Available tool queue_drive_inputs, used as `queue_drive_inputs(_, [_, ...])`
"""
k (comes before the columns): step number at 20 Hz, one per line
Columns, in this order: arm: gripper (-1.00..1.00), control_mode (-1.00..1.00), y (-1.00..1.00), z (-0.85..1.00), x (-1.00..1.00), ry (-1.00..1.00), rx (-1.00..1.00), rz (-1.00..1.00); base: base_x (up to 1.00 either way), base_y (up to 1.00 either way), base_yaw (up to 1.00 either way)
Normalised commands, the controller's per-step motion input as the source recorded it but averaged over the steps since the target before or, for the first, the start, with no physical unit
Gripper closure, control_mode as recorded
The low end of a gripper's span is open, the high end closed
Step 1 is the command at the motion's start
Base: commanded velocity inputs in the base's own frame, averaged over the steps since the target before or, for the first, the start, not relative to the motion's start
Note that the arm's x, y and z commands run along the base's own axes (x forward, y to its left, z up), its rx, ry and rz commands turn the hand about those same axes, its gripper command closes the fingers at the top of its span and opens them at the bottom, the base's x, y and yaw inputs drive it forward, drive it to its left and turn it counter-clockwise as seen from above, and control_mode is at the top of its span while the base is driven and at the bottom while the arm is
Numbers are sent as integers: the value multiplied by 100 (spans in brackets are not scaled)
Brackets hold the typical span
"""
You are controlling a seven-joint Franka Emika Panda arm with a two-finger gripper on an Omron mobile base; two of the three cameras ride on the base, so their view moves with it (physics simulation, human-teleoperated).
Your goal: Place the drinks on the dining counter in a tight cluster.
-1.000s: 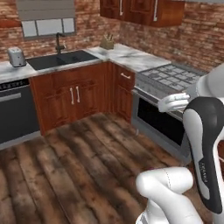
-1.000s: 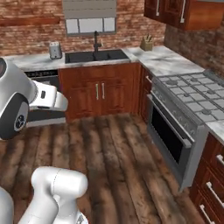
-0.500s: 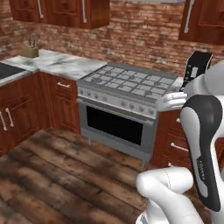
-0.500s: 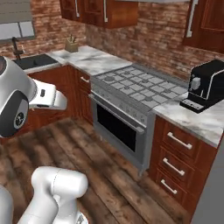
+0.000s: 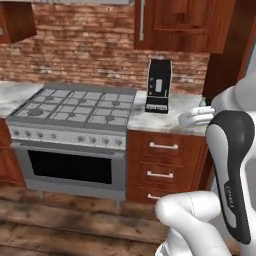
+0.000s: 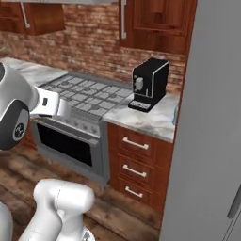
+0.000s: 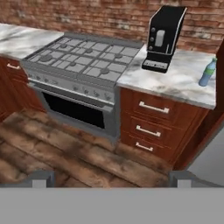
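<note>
One of the drinks, a small blue bottle with a green cap (image 7: 207,72), stands upright on the marble worktop (image 7: 183,85) at its right end, right of the black coffee machine (image 7: 163,37). My gripper (image 7: 112,178) is held well back from that worktop, above the wood floor. Its fingertips (image 7: 41,177) sit far apart with nothing between them, so it is open. The dining counter is out of view.
A steel gas range (image 5: 70,107) with an oven door sits left of the worktop. Wooden drawers with silver handles (image 5: 162,160) lie beneath the worktop. A tall grey fridge side (image 6: 212,141) closes off the right. Brick wall and wooden wall cabinets (image 5: 175,22) stand behind.
The whole picture has swung from the sink corner, past the range, to the coffee machine: the base has turned, not the things. The gripper stays open.
</note>
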Motion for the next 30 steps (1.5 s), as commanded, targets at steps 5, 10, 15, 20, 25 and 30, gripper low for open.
queue_drive_inputs(5, [-100,100,0,0,0,0,0,0,100,2,-44])
queue_drive_inputs(10, [-100,100,0,0,0,0,0,0,98,16,-42])
queue_drive_inputs(15, [-100,100,0,0,0,0,0,0,56,35,-63])
queue_drive_inputs(20, [-100,100,0,0,0,0,0,0,10,47,-74])
queue_drive_inputs(25, [-100,100,0,0,0,0,0,0,12,55,-43])
queue_drive_inputs(30, [-100,100,0,0,0,0,0,0,24,20,-9])
